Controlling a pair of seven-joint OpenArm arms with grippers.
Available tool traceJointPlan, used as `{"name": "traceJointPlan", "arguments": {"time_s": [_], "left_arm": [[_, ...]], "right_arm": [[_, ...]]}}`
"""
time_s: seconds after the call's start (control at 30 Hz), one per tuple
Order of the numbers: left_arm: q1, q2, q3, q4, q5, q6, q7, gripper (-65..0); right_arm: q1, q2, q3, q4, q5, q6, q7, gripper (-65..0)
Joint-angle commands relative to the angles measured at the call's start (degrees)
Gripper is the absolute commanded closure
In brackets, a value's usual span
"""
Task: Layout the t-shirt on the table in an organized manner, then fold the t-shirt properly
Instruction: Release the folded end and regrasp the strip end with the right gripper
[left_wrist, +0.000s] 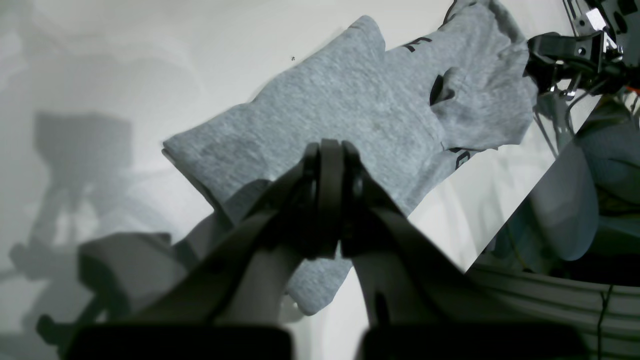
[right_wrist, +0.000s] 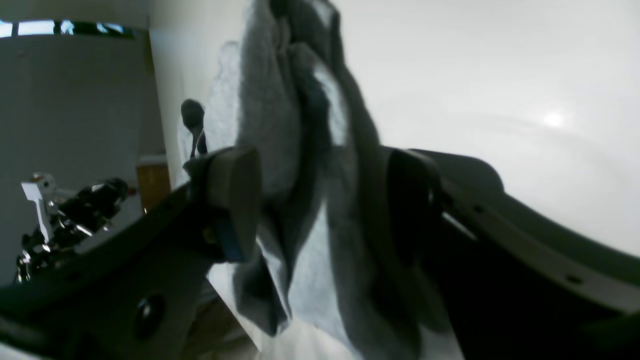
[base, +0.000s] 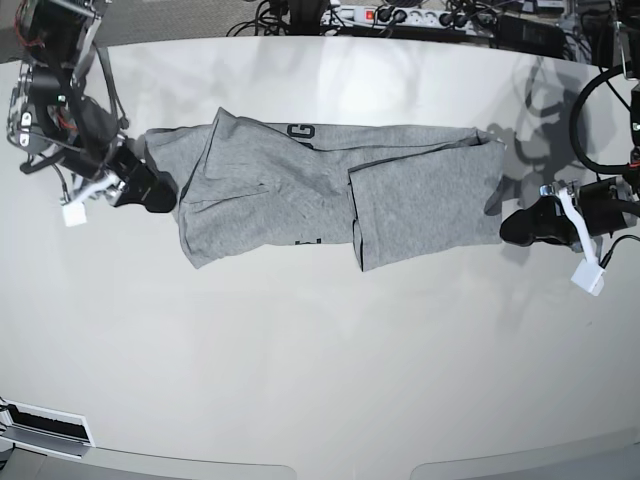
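The grey t-shirt (base: 300, 190) lies stretched left to right on the white table (base: 320, 380), folded into a long band, with black lettering showing at its far edge. At the shirt's left end in the base view, my right gripper (base: 160, 192) stands open, and bunched shirt fabric (right_wrist: 310, 150) hangs between its spread fingers (right_wrist: 235, 200). My left gripper (base: 508, 226) is just off the shirt's right end. In the left wrist view it (left_wrist: 330, 150) is shut, and the shirt (left_wrist: 350, 100) lies beyond its tips with nothing seen between them.
A power strip and cables (base: 400, 15) run along the far table edge. The right arm (left_wrist: 575, 55) shows at the shirt's far end in the left wrist view. The table's curved front edge (base: 320, 462) is near the camera.
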Motion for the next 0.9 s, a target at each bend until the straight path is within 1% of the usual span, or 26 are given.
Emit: {"name": "traceJointPlan", "arguments": {"time_s": [0.0,0.07,0.17,0.27,0.37,0.53,0.73,0.87], "left_arm": [[-0.94,-1.25,-0.48,0.81,-1.14,-0.47,-1.05,0.0],[-0.94,-1.25,-0.48,0.81,-1.14,-0.47,-1.05,0.0],[-0.92,-1.25,-0.48,0.81,-1.11,-0.47,-1.05,0.0],[-0.92,-1.25,-0.48,0.81,-1.11,-0.47,-1.03,0.0],[-0.94,-1.25,-0.48,0.81,-1.11,-0.47,-1.03,0.0],[-0.94,-1.2,-0.48,0.81,-1.16,-0.47,-1.07,0.0],[-0.92,-1.2,-0.48,0.79,-1.11,-0.47,-1.05,0.0],[-0.94,-1.2,-0.48,0.81,-1.11,-0.47,-1.07,0.0]], "right_arm": [[0.44,0.68,-1.2,1.46,0.17,0.1,-0.26,-40.6],[0.35,0.66,-4.68,3.76,-0.48,0.1,-0.24,-38.4],[0.37,0.66,-10.01,7.98,-5.18,0.1,1.01,-37.5],[0.37,0.66,-13.66,10.25,-10.47,0.1,5.51,-37.5],[0.35,0.57,-14.8,10.34,-12.31,0.1,9.44,-37.5],[0.35,-0.15,-14.78,10.34,-11.15,0.1,9.94,-37.5],[0.37,-0.11,-14.78,10.36,-3.43,0.1,8.63,-37.5],[0.39,-0.09,-14.53,10.36,-3.08,0.1,7.06,-37.5]]}}
